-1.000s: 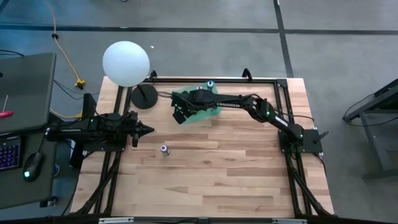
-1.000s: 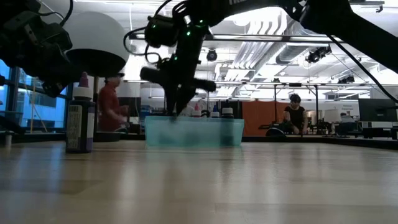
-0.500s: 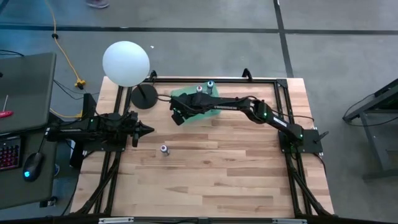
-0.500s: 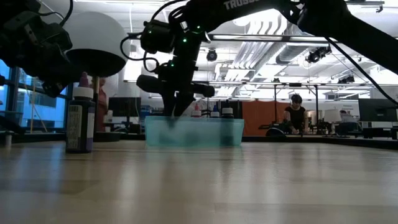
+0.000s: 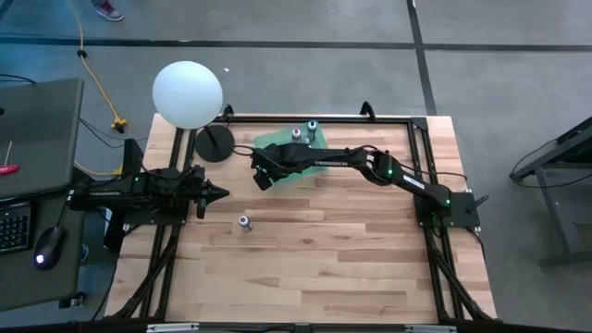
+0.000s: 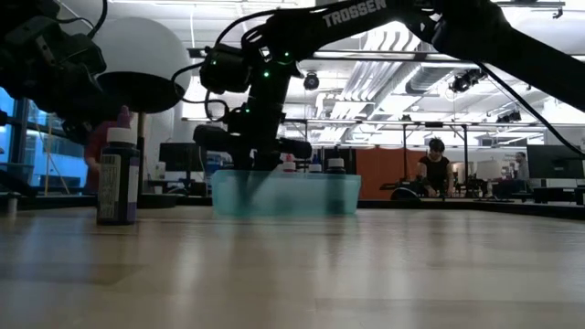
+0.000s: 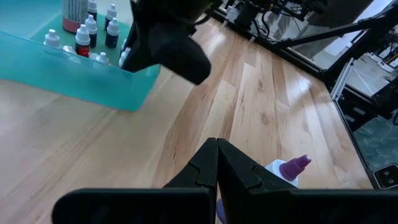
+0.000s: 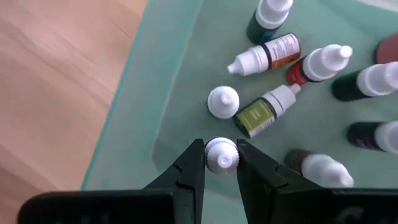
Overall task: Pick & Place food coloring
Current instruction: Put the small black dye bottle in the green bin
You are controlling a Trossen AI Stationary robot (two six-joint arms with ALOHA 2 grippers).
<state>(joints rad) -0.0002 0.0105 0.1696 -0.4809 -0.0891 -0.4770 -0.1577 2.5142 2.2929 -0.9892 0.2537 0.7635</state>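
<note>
Gripping: right gripper [image 8: 220, 163] clamped on small bottle [image 8: 221, 154] over teal tray [image 8: 143, 112] (cap visible only from wrist)
Left gripper [image 7: 217, 163]: fingers together, near purple bottle [image 7: 287, 171]

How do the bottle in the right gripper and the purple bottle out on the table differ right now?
The small white-capped bottle is pinched in the right gripper over the teal bin; the purple bottle stands free on the bare wood, untouched. The held one's cap is white and ribbed; the table bottle has a purple tip. Both are food coloring bottles.
</note>
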